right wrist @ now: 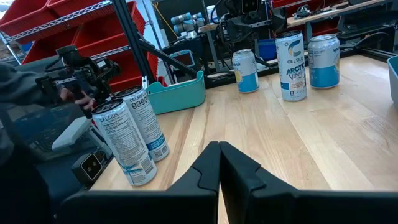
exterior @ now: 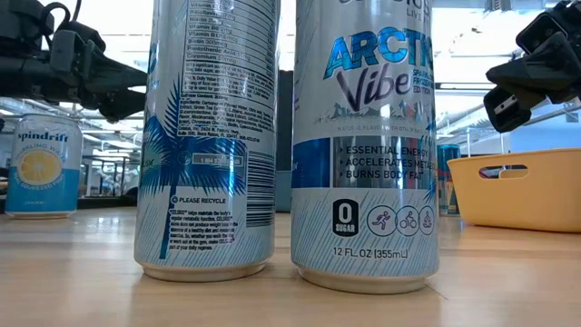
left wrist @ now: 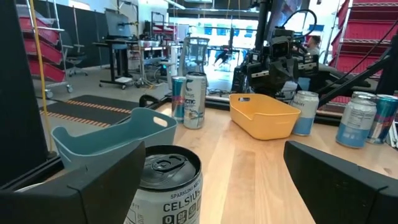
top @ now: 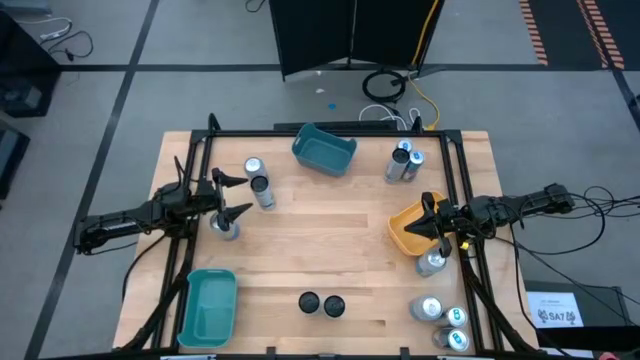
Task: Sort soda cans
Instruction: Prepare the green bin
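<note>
Found the left gripper (left wrist: 208, 180) well left of the orange tray (top: 400, 232), fingers spread wide, gripping nothing. Saw a black-topped Celsius can (left wrist: 165, 186) upright between those fingers in the left wrist view, apparently untouched. Judged the step in hand as a pick of that can. Ought to have centred the fingers on the can's body, gone low enough to catch the wall rather than the rim, then closed squarely to keep it from tipping. Noted two more cans (top: 258, 180) close beside it, farther from the orange tray than the teal tray (top: 324, 148) at the back; worth avoiding on the lift. Spotted another teal tray (top: 207, 305) at the front, left of the orange tray, and two dark-topped cans (top: 320, 304) between them. Found the right gripper (top: 432, 225) over the orange tray, fingers pressed together on nothing. Counted a lone can (top: 432, 263) just beside the orange tray, three behind it, three (top: 445, 320) in front. Looked slim, glossy silver, with blue-white print.
</note>
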`<state>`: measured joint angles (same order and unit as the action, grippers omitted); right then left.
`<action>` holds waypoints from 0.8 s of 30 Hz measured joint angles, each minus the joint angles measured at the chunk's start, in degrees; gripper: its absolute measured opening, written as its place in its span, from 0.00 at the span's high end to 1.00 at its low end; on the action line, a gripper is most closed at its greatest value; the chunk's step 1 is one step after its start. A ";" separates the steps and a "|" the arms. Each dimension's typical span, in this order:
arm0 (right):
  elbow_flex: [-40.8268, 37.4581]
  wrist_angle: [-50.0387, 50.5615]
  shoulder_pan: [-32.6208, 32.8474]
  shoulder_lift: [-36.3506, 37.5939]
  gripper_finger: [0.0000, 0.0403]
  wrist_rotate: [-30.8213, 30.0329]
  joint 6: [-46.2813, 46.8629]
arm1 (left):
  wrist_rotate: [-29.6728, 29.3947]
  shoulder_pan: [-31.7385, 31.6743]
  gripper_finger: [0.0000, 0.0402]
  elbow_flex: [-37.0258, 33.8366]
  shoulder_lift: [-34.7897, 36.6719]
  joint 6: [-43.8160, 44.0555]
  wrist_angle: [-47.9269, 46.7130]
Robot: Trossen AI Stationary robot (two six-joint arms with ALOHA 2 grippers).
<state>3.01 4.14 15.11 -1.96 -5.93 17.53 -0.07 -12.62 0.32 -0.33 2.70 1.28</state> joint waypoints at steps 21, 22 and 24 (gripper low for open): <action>0.01 0.00 0.00 0.00 1.00 -0.01 -0.01 | -5.55 0.00 0.03 14.68 -4.62 -0.24 -0.08; 0.00 -0.01 -0.01 0.01 1.00 -0.01 0.00 | -6.12 0.00 0.03 17.85 -6.32 -0.45 -3.49; 0.01 0.00 -0.02 0.00 1.00 -0.01 -0.01 | -7.22 0.00 0.03 24.46 -10.56 -0.41 -10.79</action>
<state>3.03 4.14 15.09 -1.96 -5.93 17.52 -7.29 -12.62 24.78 -10.90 2.29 -9.51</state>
